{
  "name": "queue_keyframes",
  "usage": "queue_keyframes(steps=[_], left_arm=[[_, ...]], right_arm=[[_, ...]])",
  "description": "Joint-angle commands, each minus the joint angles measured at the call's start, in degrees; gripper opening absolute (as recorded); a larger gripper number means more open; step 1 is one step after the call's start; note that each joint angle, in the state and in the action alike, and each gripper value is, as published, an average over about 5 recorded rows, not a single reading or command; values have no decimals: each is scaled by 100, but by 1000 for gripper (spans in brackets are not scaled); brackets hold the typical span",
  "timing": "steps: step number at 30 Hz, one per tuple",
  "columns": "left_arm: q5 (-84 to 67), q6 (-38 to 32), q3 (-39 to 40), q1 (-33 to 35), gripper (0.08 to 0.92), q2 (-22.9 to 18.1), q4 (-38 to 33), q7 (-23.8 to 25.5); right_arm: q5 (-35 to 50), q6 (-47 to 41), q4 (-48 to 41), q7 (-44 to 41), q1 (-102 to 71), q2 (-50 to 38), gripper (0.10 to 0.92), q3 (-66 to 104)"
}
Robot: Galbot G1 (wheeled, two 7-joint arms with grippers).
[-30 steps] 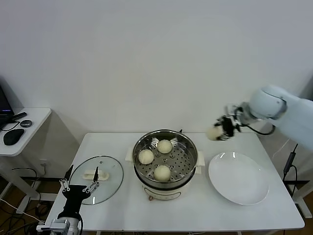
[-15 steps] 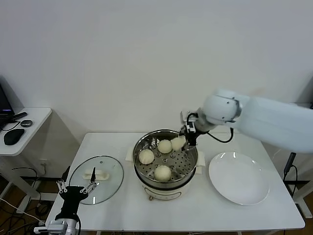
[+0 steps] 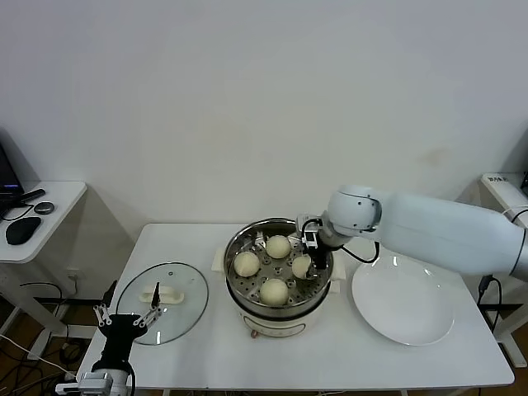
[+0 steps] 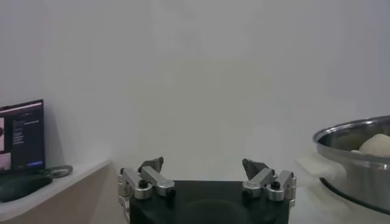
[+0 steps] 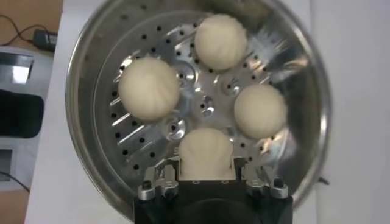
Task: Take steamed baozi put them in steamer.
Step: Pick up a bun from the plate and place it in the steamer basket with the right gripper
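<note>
The steamer (image 3: 236,244) stands mid-table, a shiny steel pot on a cream base; it also shows in the right wrist view (image 5: 85,79) and the left wrist view (image 4: 356,159). Three baozi (image 3: 278,246) (image 3: 246,264) (image 3: 273,290) lie on its perforated floor. My right gripper (image 3: 304,262) reaches down into the pot. Its fingers (image 5: 167,173) are shut on one more baozi (image 5: 205,153), which sits low at the basket floor on the plate side (image 3: 301,266). My left gripper (image 3: 128,318) is open and empty, well above the table's front left (image 4: 204,167).
A white plate (image 3: 404,301) lies bare to the right of the steamer. A glass lid with a white handle (image 3: 177,305) lies to its left, just behind my left gripper. A side table (image 3: 58,194) with a mouse and laptop stands far left.
My right arm has carried the baozi from above the plate's far side leftward over the steamer and lowered it to the basket floor. The left gripper has stayed in place.
</note>
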Motion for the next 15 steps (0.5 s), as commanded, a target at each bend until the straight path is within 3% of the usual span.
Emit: queue_keyframes(steps=[1,5,11,15], left_arm=[[9,-5,10,6,823,-11,-21,0],[10,-8,1,16,823,-6,-35,-1],[15,-3,0,11,823,9,-65,2],[15,2,8,-2,823,21,-75,3]], right_arm=[[-239,-84,-124,16,-303,91,532,49],[-223,-83,-60,33,-273,27,600,128],[54,-130,381,112,-74,-267,768,449],[375,-159,935,441,-64,-775,817,882]])
